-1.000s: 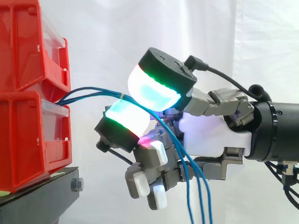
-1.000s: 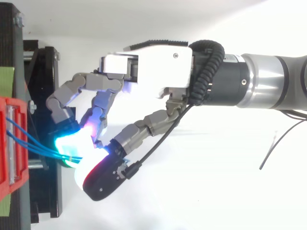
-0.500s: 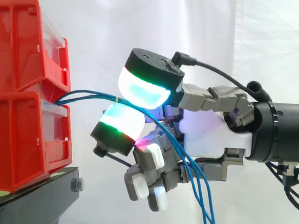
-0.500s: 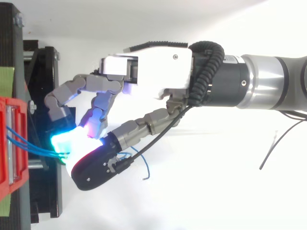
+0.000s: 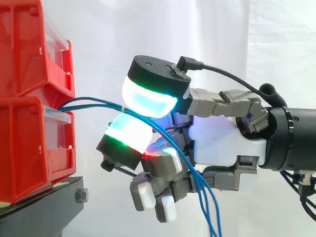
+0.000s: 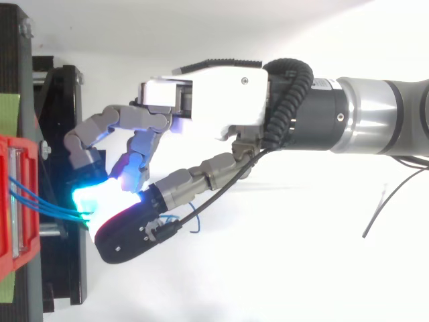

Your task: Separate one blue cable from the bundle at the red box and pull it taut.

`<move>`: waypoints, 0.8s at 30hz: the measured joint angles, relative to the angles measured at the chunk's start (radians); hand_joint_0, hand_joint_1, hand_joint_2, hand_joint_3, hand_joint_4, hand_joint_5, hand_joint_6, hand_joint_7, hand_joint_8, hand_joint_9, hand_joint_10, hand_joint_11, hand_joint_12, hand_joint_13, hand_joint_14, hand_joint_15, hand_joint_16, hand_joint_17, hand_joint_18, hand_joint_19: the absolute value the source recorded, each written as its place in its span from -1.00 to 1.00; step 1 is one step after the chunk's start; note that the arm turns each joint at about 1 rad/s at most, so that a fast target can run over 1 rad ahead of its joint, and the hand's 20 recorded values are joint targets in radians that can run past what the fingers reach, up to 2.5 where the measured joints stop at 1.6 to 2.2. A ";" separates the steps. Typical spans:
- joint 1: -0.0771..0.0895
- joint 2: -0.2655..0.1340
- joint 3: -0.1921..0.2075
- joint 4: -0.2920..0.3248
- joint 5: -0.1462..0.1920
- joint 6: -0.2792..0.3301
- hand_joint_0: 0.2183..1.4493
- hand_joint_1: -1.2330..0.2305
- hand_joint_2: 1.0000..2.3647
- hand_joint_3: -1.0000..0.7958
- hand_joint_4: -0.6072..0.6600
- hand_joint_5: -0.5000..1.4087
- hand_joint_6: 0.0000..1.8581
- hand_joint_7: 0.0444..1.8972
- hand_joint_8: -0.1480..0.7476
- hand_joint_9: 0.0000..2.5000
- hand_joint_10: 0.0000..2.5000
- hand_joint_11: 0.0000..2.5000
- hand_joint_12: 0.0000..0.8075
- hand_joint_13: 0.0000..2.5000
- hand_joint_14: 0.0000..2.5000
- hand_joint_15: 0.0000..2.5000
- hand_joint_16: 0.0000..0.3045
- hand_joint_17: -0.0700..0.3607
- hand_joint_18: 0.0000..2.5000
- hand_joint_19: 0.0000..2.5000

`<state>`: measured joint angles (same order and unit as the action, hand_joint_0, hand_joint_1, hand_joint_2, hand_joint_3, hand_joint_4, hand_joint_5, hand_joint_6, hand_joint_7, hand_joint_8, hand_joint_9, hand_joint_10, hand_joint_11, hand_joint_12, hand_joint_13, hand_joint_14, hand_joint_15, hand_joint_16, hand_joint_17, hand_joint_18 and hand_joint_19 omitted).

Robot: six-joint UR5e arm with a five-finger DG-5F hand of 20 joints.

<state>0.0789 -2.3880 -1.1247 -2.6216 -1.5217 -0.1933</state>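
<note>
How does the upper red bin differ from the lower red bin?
The blue cables come out of the lower red bin at its front; none leave the upper red bin. The lower red bin rests on the black stand; the upper red bin sits on it. Both are red with a clear front panel.

- The hand [image 6: 208, 94] has a glossy white shell over its palm and back, with a ribbed black strip along one edge.
- Its fingers [image 6: 127, 121] are chains of boxy grey metal links.
- The two largest pads [image 5: 145, 97] are thick and rounded, black-backed, glowing white-cyan with a green rim; a smaller one shows a red glow, others plain white.
- A thin black lead [image 5: 225, 76] plugs into the back of one large pad.
- The wrist [image 5: 306, 140] is a black cylinder, and the arm [image 6: 375, 124] behind it is brushed silver.
</note>
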 measured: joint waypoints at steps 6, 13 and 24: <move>0.002 0.000 0.000 0.000 0.005 0.000 -0.41 0.15 -0.98 0.02 0.31 -0.59 -0.08 0.48 0.22 0.04 -0.98 -0.20 0.06 -0.20 -0.99 -0.49 -0.61 -0.05 -0.19 -0.41; 0.002 0.000 0.000 0.001 0.007 0.001 -0.51 0.13 -0.99 -0.39 0.27 -0.61 -0.10 0.42 0.15 0.00 -0.98 -0.22 0.01 -0.23 -0.98 -0.47 -0.65 -0.11 -0.25 -0.37; 0.003 0.000 0.000 0.000 0.008 0.001 -0.57 -0.29 -1.00 -0.44 0.30 -0.62 -0.10 0.42 0.15 -0.01 -0.98 -0.19 0.03 -0.21 -0.98 -0.47 -0.64 -0.10 -0.21 -0.42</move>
<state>0.0823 -2.3880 -1.1244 -2.6215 -1.5140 -0.1925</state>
